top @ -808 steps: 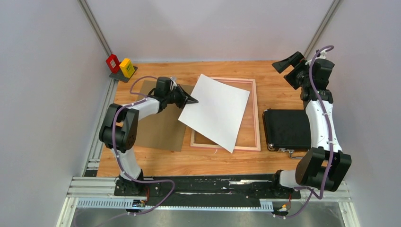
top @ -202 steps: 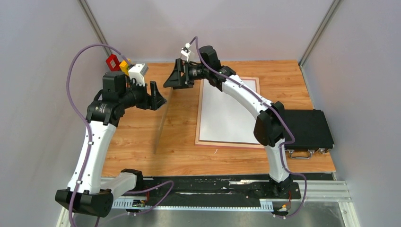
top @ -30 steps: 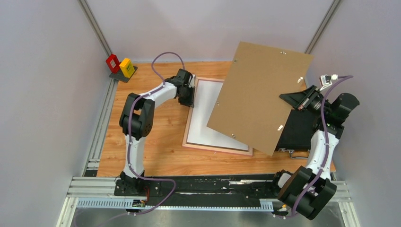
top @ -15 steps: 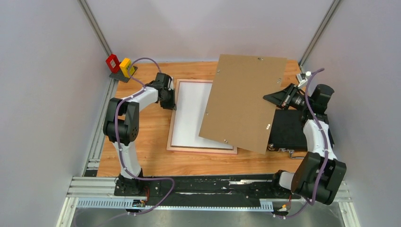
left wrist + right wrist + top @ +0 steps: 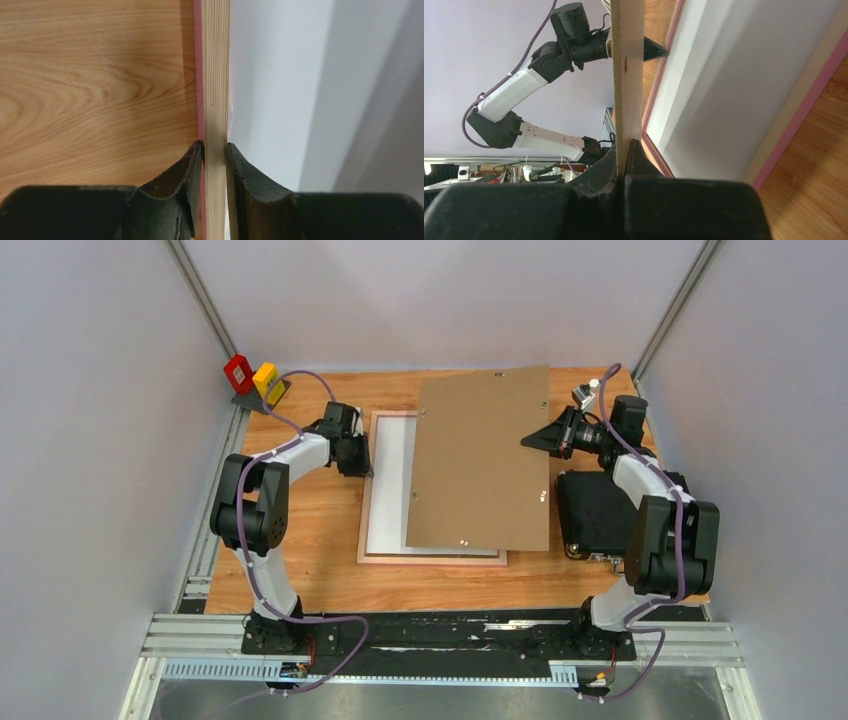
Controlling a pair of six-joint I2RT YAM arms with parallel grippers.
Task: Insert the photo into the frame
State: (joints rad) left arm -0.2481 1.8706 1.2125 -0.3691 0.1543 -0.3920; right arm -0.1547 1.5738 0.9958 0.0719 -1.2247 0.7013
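Note:
The frame lies flat mid-table, wood back up, pink at its outer edge. Inside it lies the photo, plain white side up, the print hidden. My left gripper is opening around the frame's left rail, one finger on each side, beside the photo's white sheet. My right gripper is shut on the right edge of the brown backing board. The board hangs over the frame and covers its right part. In the right wrist view the board is edge-on above the photo and frame rail.
A black case lies right of the frame, under the right arm. A red block and a yellow block stand at the back left corner. Grey walls close in the table on three sides.
The right arm has swung the backing board left and down, from askew to nearly square over the frame. The frame slid left and squared up in the left gripper.

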